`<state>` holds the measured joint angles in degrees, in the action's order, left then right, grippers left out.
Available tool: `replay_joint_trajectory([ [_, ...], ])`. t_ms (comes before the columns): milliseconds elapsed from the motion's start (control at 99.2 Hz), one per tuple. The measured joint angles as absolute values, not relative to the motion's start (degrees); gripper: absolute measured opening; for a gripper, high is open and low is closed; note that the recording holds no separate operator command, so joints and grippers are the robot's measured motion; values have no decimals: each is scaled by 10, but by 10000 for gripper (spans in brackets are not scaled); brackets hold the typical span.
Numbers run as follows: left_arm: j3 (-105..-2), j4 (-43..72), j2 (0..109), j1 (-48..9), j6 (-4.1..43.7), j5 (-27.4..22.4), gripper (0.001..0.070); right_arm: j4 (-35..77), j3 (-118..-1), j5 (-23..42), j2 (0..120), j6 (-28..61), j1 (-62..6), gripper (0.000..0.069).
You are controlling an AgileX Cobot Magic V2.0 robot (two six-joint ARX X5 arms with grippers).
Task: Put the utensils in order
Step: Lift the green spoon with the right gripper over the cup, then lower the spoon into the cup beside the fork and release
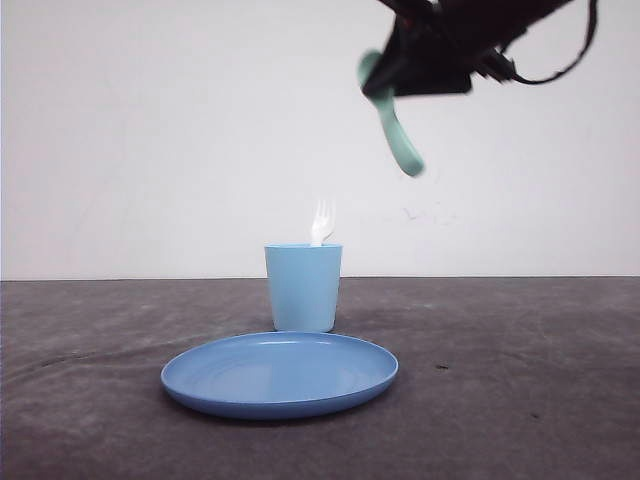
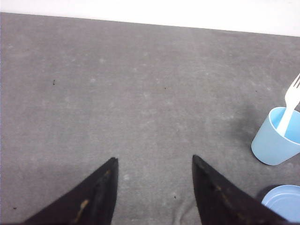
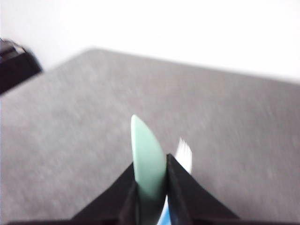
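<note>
A mint-green spoon (image 1: 398,135) hangs high in the air, up and to the right of the light blue cup (image 1: 303,287), with my right gripper (image 1: 385,85) shut on it. In the right wrist view the spoon (image 3: 149,161) is pinched between the black fingers, gripper (image 3: 150,166) closed around it, and the white fork (image 3: 184,154) shows just past one finger. The fork (image 1: 321,223) stands tines-up in the cup. My left gripper (image 2: 154,160) hovers open over bare mat, with the cup (image 2: 275,138) and fork (image 2: 289,103) off to one side.
A round blue plate (image 1: 280,373) lies on the grey mat in front of the cup; its rim (image 2: 283,201) also peeks into the left wrist view. A white wall stands behind the table.
</note>
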<state>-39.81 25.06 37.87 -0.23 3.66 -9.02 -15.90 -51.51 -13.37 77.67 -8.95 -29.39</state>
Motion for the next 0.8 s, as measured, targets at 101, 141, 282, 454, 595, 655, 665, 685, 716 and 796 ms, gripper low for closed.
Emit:
replay_joint_trajectory([
  [101,-398,250,379,-2,37,-90,298,-196,-515,-134,786,-71,-309,60],
  [141,-398,250,379,-2,37,-90,298,-210,-515,-134,794,-63,-314,60],
  [282,-398,250,379,-2,38,-90,298,-265,-515,-134,831,-44,-327,60],
  [454,-398,250,379,-2,39,-90,298,-368,-515,-134,882,-27,-334,60],
  [595,-398,250,379,-2,39,-90,298,-462,-515,-134,929,-14,-336,60],
  [655,-398,250,379,-2,39,-90,298,-500,-515,-134,948,-12,-336,60],
  [665,-398,251,379,-2,39,-90,298,-505,-515,-134,952,-12,-336,60],
  [685,-398,251,379,-2,39,-90,298,-515,-515,-134,959,-12,-336,60],
  [716,-398,250,379,-2,39,-90,298,-531,-515,-134,969,-11,-336,60],
  [796,-398,251,379,-2,39,-90,298,-554,-521,-134,993,-6,-336,60],
])
